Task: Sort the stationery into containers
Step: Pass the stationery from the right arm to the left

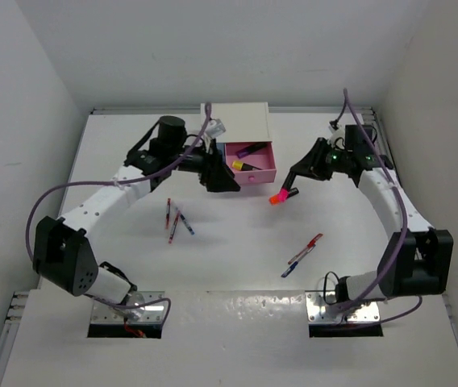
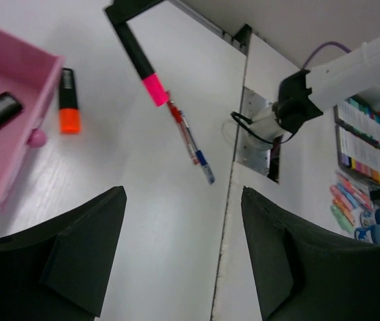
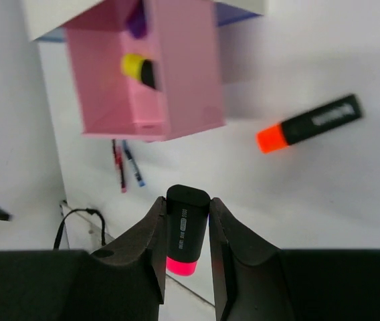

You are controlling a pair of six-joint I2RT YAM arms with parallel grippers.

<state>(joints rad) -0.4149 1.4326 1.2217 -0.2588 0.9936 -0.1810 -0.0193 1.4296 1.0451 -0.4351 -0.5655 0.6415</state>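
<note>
The right jaws are closed on the pink highlighter (image 3: 187,231), pinched between their tips. The orange highlighter (image 3: 308,124) lies on the bench (image 3: 324,53) below them. The left jaws stand wide open

Smooth pink plastic drawer (image 3: 190,67), matt black right tool (image 3: 186,204), smooth white table (image 1: 237,234).

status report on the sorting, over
Left gripper open, empty. Right gripper shut on pink highlighter, beside pink drawer. Orange highlighter lies loose by drawer.
</note>
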